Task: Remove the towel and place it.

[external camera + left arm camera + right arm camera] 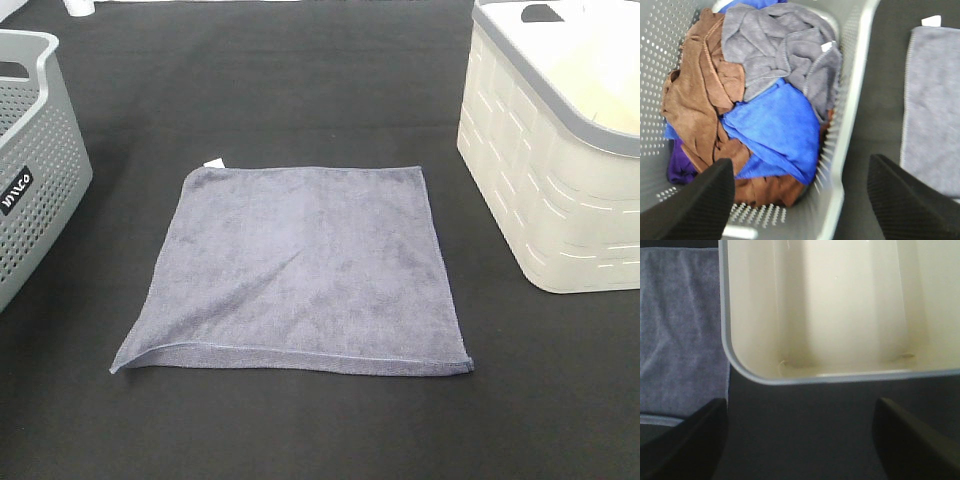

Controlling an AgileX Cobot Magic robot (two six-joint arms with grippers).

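The slate blue-grey towel (300, 270) lies spread flat and square on the black table between two baskets, with its small white tag (213, 162) at the far left corner. Its edge also shows in the left wrist view (935, 100) and the right wrist view (680, 330). My left gripper (802, 200) is open and empty above the grey perforated basket (855, 75). My right gripper (802, 440) is open and empty above the near rim of the cream basket (840, 305). Neither gripper shows in the exterior high view.
The grey basket (30, 160) at the left holds crumpled cloths: grey (780, 50), blue (775, 125), brown (695, 100) and purple (677, 167). The cream basket (560, 180) at the right has nothing inside that shows.
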